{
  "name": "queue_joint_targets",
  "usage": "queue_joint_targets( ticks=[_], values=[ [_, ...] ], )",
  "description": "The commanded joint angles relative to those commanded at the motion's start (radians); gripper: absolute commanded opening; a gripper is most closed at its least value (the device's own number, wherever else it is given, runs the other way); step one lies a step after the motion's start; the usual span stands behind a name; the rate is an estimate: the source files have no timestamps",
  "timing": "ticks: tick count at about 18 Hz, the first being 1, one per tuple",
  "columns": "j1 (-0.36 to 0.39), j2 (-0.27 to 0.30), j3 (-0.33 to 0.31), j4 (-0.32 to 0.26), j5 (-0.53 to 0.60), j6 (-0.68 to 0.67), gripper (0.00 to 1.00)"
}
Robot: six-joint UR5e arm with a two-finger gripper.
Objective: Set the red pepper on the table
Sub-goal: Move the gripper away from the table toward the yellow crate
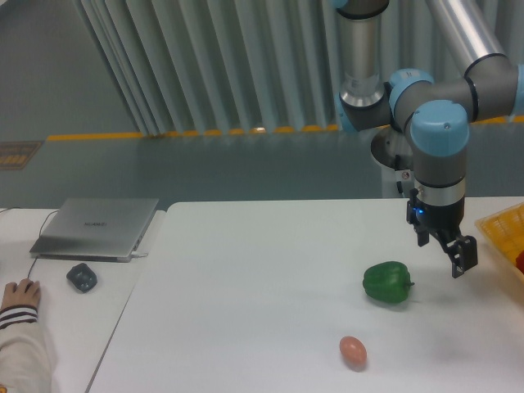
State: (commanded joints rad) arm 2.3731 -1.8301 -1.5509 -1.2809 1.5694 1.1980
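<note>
I'm hovering the tool [446, 250], fingers apart and holding nothing, over the counter [246, 286] right of the green pepper [387, 282]. Red pepper [521, 260] is barely peeking from the yellow tray [501, 227] at the right edge. Probably light, glossy, slippery; I'm planning on gripping its widest part.

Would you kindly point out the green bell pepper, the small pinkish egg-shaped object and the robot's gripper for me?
green bell pepper [387, 282], fixed camera view, middle of its glossy body.
egg-shaped object [353, 351], fixed camera view, centre of its rounded surface.
gripper [443, 247], fixed camera view, midway between its fingertips.
</note>
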Motion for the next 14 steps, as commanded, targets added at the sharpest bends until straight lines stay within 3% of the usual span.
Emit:
queue_joint_targets(
  ticks=[9,14],
  values=[
    [0.02,0.002,-0.018,0.003,0.005,-0.003,1.0],
    [0.04,0.012,-0.077,0.095,0.0,-0.002,1.0]
  ],
)
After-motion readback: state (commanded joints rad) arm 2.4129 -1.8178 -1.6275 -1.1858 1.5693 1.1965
